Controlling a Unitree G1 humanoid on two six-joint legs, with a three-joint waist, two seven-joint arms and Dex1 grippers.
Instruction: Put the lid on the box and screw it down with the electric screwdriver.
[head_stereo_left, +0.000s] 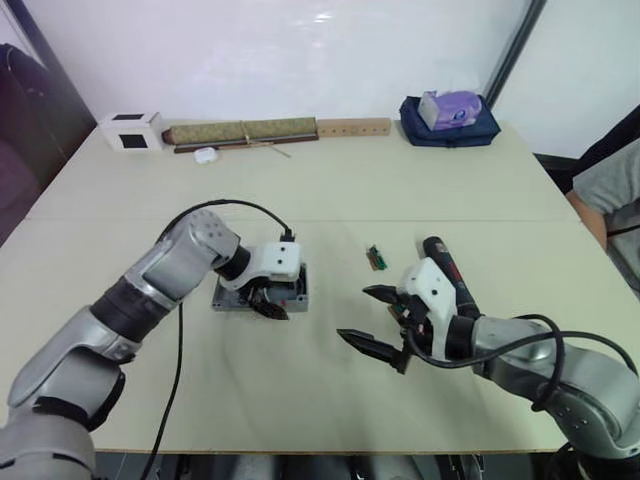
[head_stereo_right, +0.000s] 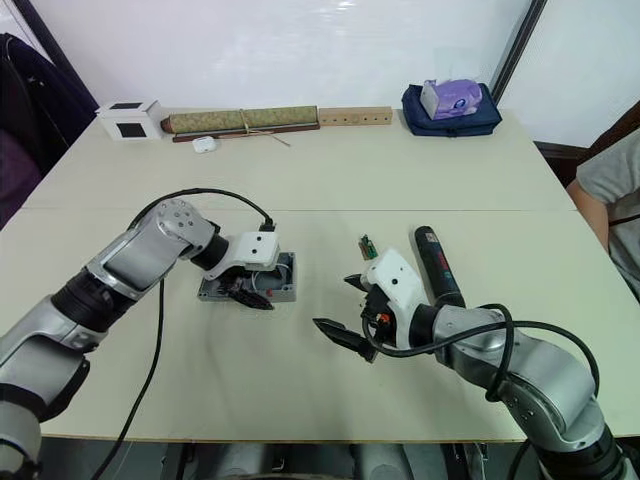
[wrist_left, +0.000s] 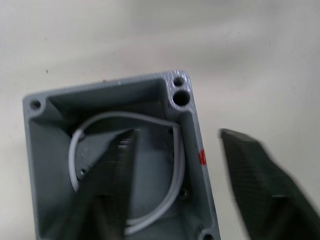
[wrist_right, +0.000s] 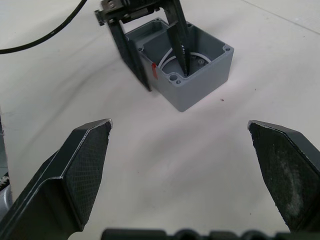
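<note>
The left end effector (wrist_right: 150, 55) straddles a wall of the box (wrist_right: 200, 75), one finger inside, seemingly not clamped. The right end effector (head_stereo_left: 372, 320) hovers spread at the box's 3 o'clock; the electric screwdriver (head_stereo_right: 437, 265) lies on the bench (head_stereo_left: 330, 190) behind it.

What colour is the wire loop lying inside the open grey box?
White. The wire loop curves inside the box; the left wrist view shows it best.

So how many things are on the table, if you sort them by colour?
Grey: 1, the box
Black: 1, the electric screwdriver
Green: 1, a small circuit board
White: 2, a cube and a small case
Blue: 1, a bag
Purple: 1, a tissue pack
Tan: 2, a rolled mat and a wooden strip
Total: 9
</note>
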